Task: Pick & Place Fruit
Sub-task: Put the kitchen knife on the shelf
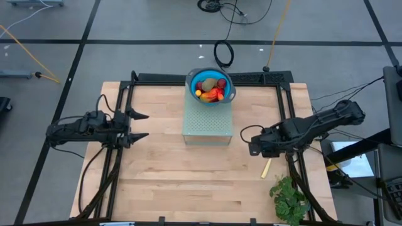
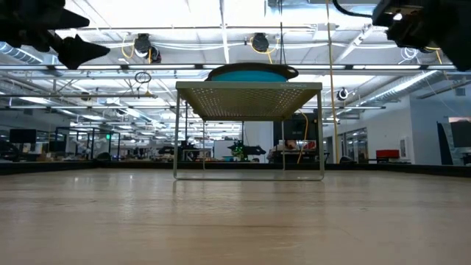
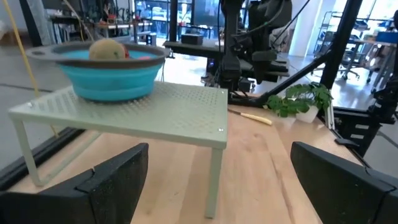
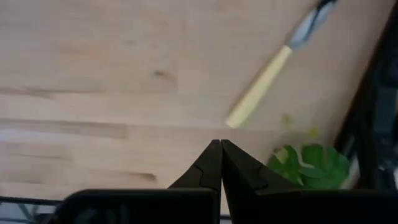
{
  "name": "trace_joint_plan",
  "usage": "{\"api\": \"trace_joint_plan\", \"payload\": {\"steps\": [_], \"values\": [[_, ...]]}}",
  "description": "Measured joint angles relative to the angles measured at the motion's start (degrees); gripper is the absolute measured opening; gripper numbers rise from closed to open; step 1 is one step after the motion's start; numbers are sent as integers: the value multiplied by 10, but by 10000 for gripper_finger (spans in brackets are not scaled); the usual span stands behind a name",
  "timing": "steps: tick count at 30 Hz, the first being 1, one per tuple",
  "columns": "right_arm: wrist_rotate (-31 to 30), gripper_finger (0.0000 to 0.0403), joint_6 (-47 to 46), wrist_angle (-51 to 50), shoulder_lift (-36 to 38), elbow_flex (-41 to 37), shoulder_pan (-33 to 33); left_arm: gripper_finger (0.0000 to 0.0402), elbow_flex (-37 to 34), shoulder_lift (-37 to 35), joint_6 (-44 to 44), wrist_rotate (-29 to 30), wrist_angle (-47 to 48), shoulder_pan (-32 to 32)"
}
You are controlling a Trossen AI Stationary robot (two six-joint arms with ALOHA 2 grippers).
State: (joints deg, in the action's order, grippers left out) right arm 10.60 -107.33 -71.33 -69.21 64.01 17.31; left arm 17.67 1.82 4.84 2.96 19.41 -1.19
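Grey floor with dark tape lines and loose cables surrounds the pale wooden counter [image 1: 163,182], which fills the middle of the high view. Beyond it, the low view shows a long workshop hall with ceiling lights and benches.

Two dark arms reach in over the counter from its sides. Near the left edge, the left gripper [image 1: 141,125] is raised off the wood and points toward the centre, its jaws spread wide apart with nothing between them. On the right side, the right gripper [image 1: 249,142] is also raised off the counter, jaws pressed together and empty.

A pale green perforated rack [image 1: 207,120] stands on thin legs at the middle of the counter's far half. On its far part sits a blue bowl [image 1: 193,82] with a grey rim.

A leafy green bunch [image 1: 289,198] lies at the near right corner. Just beside it, toward the centre, lies a yellow-handled knife [image 1: 266,167], below the right gripper.

The fruit [image 1: 211,88] is all piled inside the blue bowl: orange-red pieces, a dark red round one and a brownish-green oval, touching one another.
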Motion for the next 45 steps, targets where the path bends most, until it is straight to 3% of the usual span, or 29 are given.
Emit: {"api": "trace_joint_plan", "payload": {"steps": [8, 13, 38, 45], "values": [[62, 11, 0, 0, 0, -52, 5, 392, -21, 0, 18, 0, -32, 0], [62, 33, 2, 3, 0, -73, 5, 392, -21, 0, 28, -1, -32, 0], [61, 212, -18, 38, 0, -103, 5, 392, -21, 0, 34, -1, -17, 0], [61, 239, -62, 48, 0, -142, 5, 392, -21, 0, 34, -1, -15, 0]]}}
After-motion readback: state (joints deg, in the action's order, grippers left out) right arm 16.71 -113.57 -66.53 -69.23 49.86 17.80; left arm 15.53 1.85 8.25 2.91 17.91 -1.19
